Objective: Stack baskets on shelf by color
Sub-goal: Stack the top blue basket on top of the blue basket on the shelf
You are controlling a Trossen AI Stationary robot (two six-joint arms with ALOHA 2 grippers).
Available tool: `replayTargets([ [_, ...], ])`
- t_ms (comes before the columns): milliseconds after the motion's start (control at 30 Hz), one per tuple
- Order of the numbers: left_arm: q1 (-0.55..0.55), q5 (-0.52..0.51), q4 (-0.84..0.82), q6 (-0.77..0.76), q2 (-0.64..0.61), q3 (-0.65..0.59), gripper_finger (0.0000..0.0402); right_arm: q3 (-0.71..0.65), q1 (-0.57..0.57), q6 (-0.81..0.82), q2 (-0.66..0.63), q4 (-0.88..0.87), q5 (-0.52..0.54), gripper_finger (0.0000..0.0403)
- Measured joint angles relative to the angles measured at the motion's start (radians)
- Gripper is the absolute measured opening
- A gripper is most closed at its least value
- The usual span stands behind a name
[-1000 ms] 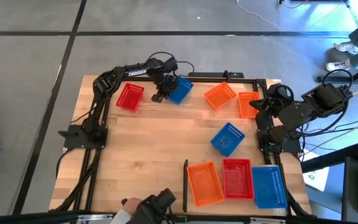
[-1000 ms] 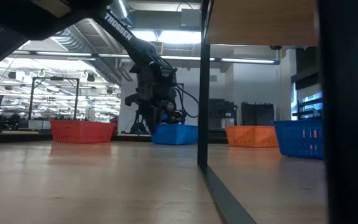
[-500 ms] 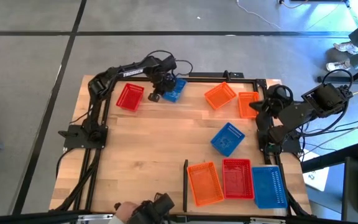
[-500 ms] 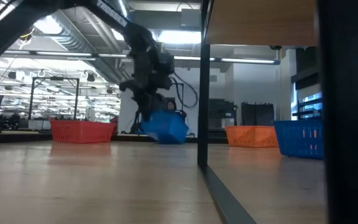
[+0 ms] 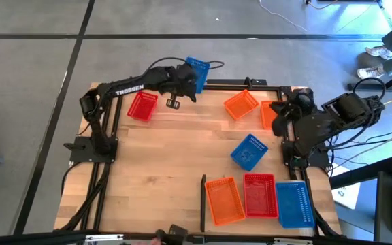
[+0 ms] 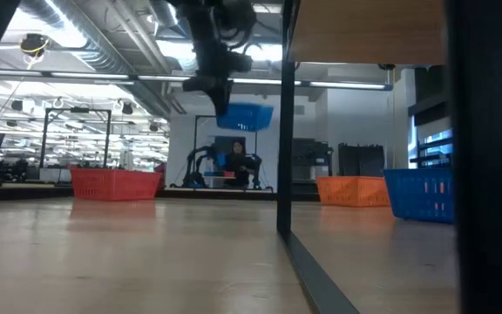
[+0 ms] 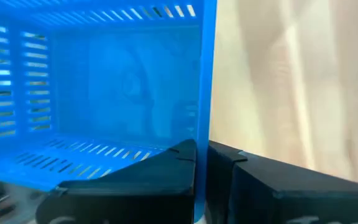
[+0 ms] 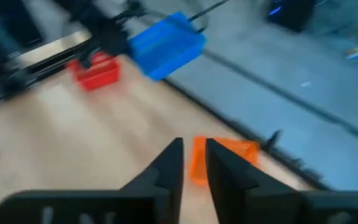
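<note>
Above the counter's far edge, left hand (image 5: 182, 85) clamped on one wall of a blue basket (image 5: 197, 72), lifted clear for carrying to the blue one (image 5: 293, 204) at the near right corner. Right hand (image 8: 193, 163) partly spread beside an orange basket (image 8: 221, 157), gripping nothing.

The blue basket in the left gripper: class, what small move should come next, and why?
Probably carry it toward the middle of the far edge, to meet the right gripper. The left gripper is shut on the lifted blue basket, which the low view shows clear of the shelf; near baskets seem laid out by colour.
</note>
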Motion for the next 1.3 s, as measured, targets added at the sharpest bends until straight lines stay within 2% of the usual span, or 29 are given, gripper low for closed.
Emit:
replayTargets([
  [100, -0.051, -0.125, 0.081, -0.022, -0.003, 0.0, 0.0, 0.0, -0.056, 0.005, 0.022, 0.002, 0.072, 0.0096],
  [200, -0.087, -0.242, 0.153, -0.022, -0.003, 0.0, 0.0, 0.0, -0.122, 0.004, 0.045, 0.007, 0.094, 0.0112],
  [433, -0.137, -0.392, 0.365, 0.011, -0.003, 0.0, 0.0, 0.0, -0.262, -0.057, 0.119, 0.167, 0.116, 0.0112],
  [700, -0.177, -0.443, 0.493, 0.093, -0.003, 0.0, 0.0, 0.0, -0.373, -0.206, 0.177, 0.296, 0.105, 0.0111],
  [833, -0.2, -0.527, 0.59, 0.205, -0.003, 0.0, 0.0, 0.0, -0.406, -0.312, 0.208, 0.383, 0.104, 0.0111],
  [1300, -0.235, -0.522, 0.649, 0.249, -0.002, 0.0, 0.0, 0.0, -0.482, -0.619, 0.338, 0.648, 0.144, 0.0111],
])
